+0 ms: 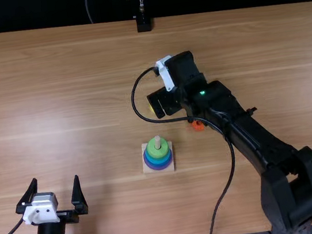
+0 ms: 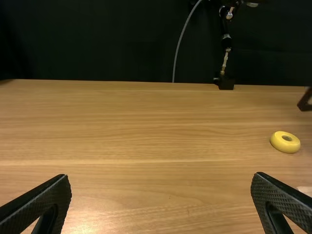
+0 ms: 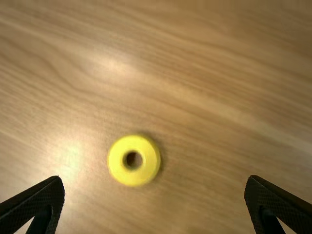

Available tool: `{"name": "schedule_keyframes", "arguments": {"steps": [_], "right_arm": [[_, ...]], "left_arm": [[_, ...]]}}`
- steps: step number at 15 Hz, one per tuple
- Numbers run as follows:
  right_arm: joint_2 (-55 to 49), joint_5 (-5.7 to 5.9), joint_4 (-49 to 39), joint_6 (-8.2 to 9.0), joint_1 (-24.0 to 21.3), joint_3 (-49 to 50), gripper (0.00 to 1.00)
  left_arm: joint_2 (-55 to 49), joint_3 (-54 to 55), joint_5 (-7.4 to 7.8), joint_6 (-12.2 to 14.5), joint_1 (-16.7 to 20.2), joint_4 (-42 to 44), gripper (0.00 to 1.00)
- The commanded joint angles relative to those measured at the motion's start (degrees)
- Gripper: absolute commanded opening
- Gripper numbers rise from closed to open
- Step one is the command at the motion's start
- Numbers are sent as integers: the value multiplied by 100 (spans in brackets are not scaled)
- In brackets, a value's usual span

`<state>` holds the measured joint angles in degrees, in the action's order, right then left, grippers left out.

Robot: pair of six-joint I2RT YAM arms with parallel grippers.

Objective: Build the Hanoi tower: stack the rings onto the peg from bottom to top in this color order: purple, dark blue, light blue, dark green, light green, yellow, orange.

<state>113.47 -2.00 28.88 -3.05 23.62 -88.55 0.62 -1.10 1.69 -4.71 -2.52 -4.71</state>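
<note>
Plainly, the top view has the light brown wooden worktop (image 1: 56, 108), its long grain running crosswise, with a square, pale base (image 1: 171, 168) near the middle. Upright on it stands a pale, rounded peg (image 1: 157, 140), threaded with smooth round rings: a green ring (image 1: 163, 150) uppermost, a light blue band (image 1: 158, 161) under it and a blue-purple band (image 1: 158, 167) lower down. A round orange ring (image 1: 197, 126) lies beyond and to the right of the base, partly covered by the right arm and a thin black cable (image 1: 133, 97).

The right arm stretches diagonally from the near edge on the right, its claw (image 1: 166, 106) beyond the peg, well in from the far edge. The left arm sits low at the near left, its claw (image 1: 55, 180) pointing toward the far edge, with a broad stretch of wood between it and the base.

In the left wrist view, the textured black fingers of the left claw (image 2: 161, 178) stand wide apart, gripping nothing. A rounded, glossy yellow ring (image 2: 279, 144) lies flat on the wood.

In the right wrist view, the ribbed fingers of the right claw (image 3: 154, 180) are spread wide with nothing gripped; the yellow ring lies below on the worktop, touched by neither finger.
</note>
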Motion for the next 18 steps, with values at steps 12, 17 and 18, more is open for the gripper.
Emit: {"name": "schedule_keyframes", "arguments": {"steps": [12, 17, 18], "right_arm": [[1248, -85, 60, 20, 257, -663, 100], [1459, -85, 60, 31, 257, -769, 100], [1547, -85, 60, 31, 266, -777, 100]], "left_arm": [[-62, 110, 158, 49, 33, -257, 100], [-62, 110, 158, 49, 33, -257, 100], [-62, 110, 158, 49, 33, -257, 100]]}}
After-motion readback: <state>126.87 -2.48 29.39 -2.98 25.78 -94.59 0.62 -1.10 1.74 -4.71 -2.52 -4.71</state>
